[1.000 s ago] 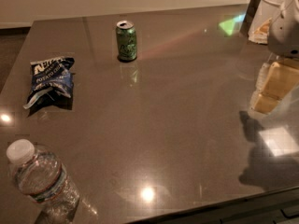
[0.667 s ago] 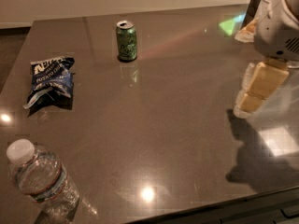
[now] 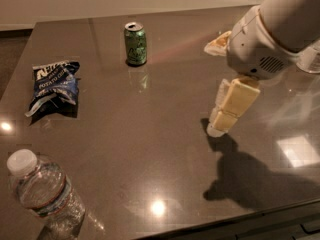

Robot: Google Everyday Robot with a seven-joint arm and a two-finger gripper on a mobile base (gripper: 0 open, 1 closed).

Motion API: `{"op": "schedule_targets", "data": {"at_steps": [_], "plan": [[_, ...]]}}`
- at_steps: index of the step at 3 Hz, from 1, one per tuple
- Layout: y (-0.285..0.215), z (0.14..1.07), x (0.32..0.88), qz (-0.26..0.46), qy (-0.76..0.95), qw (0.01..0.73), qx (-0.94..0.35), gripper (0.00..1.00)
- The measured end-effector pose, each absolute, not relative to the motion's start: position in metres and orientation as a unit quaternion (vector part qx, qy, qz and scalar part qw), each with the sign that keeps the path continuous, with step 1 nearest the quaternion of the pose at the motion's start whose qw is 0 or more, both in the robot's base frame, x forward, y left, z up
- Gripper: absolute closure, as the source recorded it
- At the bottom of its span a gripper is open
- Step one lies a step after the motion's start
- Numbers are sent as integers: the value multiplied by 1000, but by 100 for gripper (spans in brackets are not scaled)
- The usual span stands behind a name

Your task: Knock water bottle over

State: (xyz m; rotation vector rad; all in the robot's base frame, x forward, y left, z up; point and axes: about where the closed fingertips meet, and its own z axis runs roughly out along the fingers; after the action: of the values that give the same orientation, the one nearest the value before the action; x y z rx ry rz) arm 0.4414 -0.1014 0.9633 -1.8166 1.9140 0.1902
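The water bottle [image 3: 42, 190], clear ribbed plastic with a white screw cap, stands upright at the table's near left corner. My gripper [image 3: 223, 119], with pale yellow fingers pointing down and left, hangs well above the table at right of centre, far from the bottle. It holds nothing that I can see.
A green soda can [image 3: 135, 44] stands at the back centre. A blue chip bag [image 3: 54, 83] lies at the left. A white container [image 3: 312, 59] sits at the back right. The dark glossy table [image 3: 150, 149] ends close at the front.
My arm and gripper have moved left, toward the table's middle, and lower. The bottle, can and bag have not moved.
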Motion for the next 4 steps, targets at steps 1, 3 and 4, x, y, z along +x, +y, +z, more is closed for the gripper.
{"op": "schedule_targets", "data": {"at_steps": [1,3,4], "plan": [[-66,951,430,120,679,252,-679,0],[-16,934,406,193,658,284,-670,0],[6,931,390,228,646,301,-664,0]]}}
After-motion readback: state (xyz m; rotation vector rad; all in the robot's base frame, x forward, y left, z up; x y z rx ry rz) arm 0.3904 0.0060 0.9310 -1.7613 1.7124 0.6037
